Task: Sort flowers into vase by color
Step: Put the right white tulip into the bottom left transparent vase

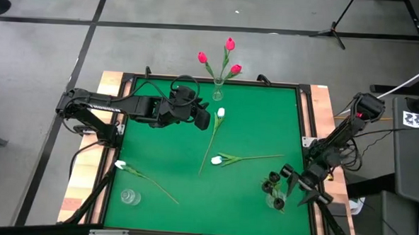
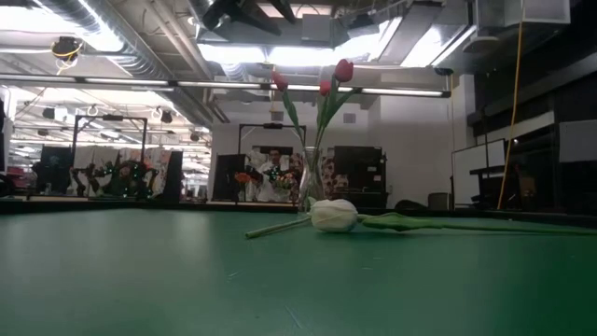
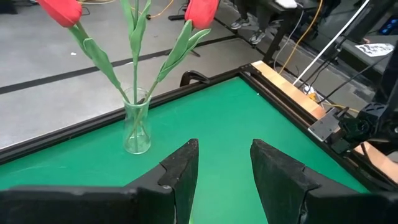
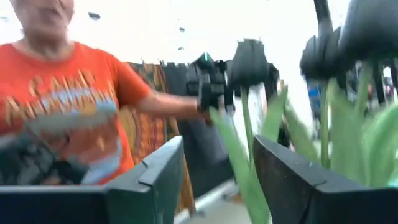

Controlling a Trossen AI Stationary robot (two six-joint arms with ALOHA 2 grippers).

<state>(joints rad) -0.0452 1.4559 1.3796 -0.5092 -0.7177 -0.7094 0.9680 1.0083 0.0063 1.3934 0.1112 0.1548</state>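
My left pincer point(image 1: 208, 119) hovers over the far half of the green felt worktop point(image 1: 251, 126), its two dark fingers point(image 3: 180, 171) parted with nothing between them. It holds no flower. Just beyond it, at the far edge, the clear glass vase point(image 1: 218, 92) holds three red artificial tulips point(image 1: 230, 44) upright on long green stems.

My right pincer point(image 1: 292, 179) sits at the near right corner, jaws spread and released, beside a second glass vase point(image 1: 274, 198) holding the black-headed tulips point(image 1: 272, 182); their dark buds and green leaves rise right past my right fingers point(image 4: 280, 180).

Three white tulips lie flat on the worktop: one point(image 1: 220, 113) slanting down the middle just beside my left pincer, one point(image 1: 217, 159) crossing toward the right, one point(image 1: 120, 165) near the left edge. An empty clear vase point(image 1: 128, 196) stands at the near left corner.

A person in an orange shirt point(image 4: 68, 106) shows off the near side of the table.
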